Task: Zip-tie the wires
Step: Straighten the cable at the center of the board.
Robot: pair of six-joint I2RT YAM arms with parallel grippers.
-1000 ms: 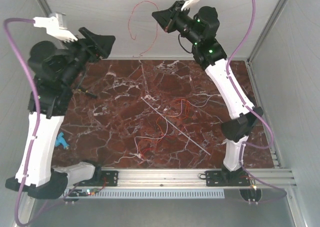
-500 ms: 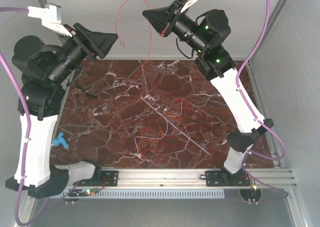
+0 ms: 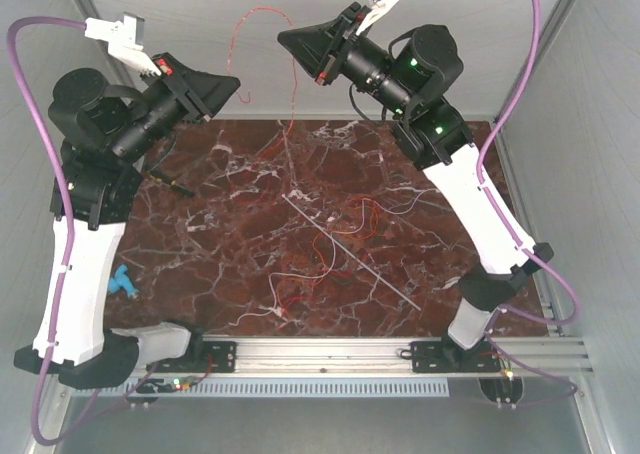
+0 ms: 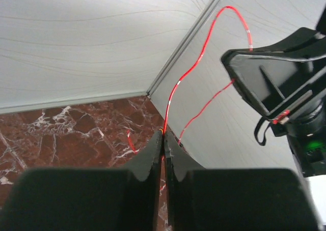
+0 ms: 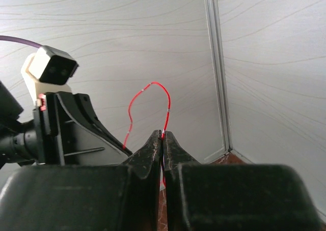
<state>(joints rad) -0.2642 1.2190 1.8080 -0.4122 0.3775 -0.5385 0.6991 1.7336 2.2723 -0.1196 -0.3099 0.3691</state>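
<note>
Aloft, left gripper (image 4: 164,137) closed on red wire (image 5: 154,83); right gripper (image 5: 162,134) pinched same wire, strand arching between both; zip tie (image 3: 350,251) well below on tabletop (image 3: 200,244).

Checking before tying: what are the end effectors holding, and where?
Left end effector and right end effector each pinch the red wire at separate spots, a loop arching between.
</note>
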